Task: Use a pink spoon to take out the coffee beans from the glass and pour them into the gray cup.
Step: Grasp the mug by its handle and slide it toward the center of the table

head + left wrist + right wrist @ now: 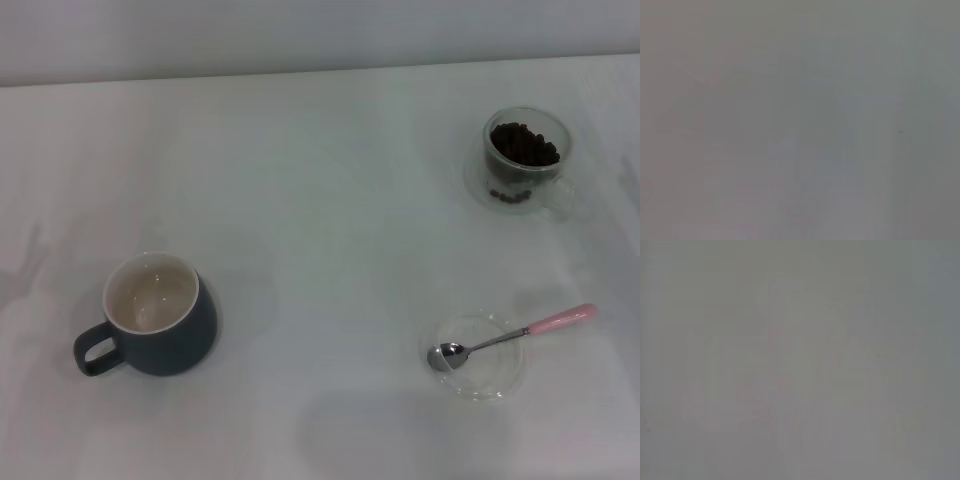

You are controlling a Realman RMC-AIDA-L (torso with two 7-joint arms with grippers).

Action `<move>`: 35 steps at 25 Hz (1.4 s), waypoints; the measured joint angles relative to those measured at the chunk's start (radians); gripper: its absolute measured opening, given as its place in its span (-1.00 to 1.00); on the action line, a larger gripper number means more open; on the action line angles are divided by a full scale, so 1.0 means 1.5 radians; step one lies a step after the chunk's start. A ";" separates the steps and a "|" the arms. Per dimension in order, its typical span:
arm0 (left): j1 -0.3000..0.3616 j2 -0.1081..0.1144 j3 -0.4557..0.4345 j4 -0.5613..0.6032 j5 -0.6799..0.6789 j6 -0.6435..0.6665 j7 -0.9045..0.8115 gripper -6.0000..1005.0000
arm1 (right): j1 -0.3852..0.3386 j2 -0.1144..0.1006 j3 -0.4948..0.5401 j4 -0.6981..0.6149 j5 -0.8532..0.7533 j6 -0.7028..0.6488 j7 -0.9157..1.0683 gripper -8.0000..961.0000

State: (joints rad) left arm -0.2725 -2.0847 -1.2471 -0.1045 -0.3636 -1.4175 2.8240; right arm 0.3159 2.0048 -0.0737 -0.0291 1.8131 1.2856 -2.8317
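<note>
Head view: the gray cup (158, 314) stands near the surface's (320, 200) front left; the glass (524, 160) of coffee beans (523, 144) far right; the pink spoon (510, 336) rests on a clear saucer (478, 357), front right. Neither claw appears. Both wrist views show only blank gray.

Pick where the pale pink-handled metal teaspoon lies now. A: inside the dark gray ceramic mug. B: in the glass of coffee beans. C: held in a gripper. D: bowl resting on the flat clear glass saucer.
D: the pink-handled teaspoon rests its bowl on the clear glass saucer, handle overhanging the rim.
</note>
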 joint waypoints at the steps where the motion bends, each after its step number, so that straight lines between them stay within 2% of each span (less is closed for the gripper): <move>1: 0.001 0.000 0.000 0.000 0.000 0.000 0.000 0.72 | 0.000 0.000 0.000 0.000 0.000 0.000 0.000 0.80; 18: 0.012 -0.001 0.002 -0.002 0.002 -0.009 0.000 0.72 | 0.000 0.000 0.000 0.000 0.000 -0.002 0.000 0.80; 26: 0.043 -0.002 0.008 -0.002 0.032 -0.045 0.001 0.72 | -0.002 0.000 0.003 0.000 0.000 -0.004 0.000 0.80; 35: 0.079 -0.005 0.084 -0.006 0.047 -0.058 0.001 0.72 | 0.002 0.000 0.002 -0.005 0.001 -0.022 0.000 0.80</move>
State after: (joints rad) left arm -0.1543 -2.0921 -1.1212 -0.1128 -0.2932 -1.5047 2.8255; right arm 0.3194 2.0048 -0.0700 -0.0371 1.8139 1.2525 -2.8317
